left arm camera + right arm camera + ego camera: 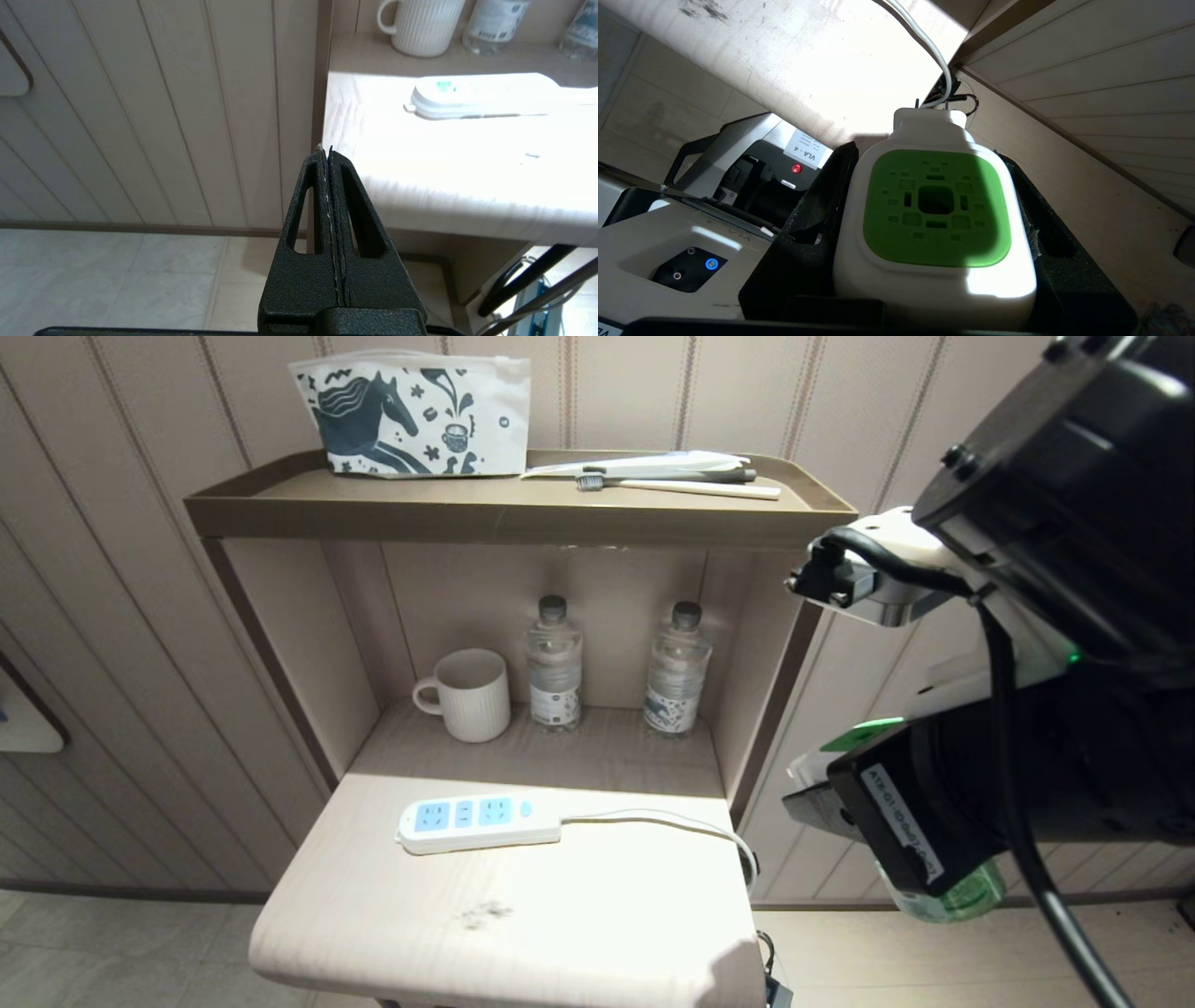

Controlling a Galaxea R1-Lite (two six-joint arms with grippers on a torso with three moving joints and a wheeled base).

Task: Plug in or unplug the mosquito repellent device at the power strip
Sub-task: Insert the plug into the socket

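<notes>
Mosquito repellent device (936,210) held off the table's right edge, power strip (476,821) unoccupied.

The device is seen in the right wrist view as a white, rounded plug head with a green vented face, clamped on both sides between the half-spread black fingers of the right gripper (934,224); in the head view its translucent green bottle is glimpsed below the arm, beside the table (560,915) and well apart from the strip. One white power strip is counted, lying flat on the tabletop with three light-blue socket faces, one small round button and one white cord (653,819) trailing over the right edge. In the recess behind it, one ribbed white mug (471,693) and two clear water bottles (554,663) are counted. The left gripper (329,154) is pressed fully together and empty, parked near the table's left corner.
</notes>
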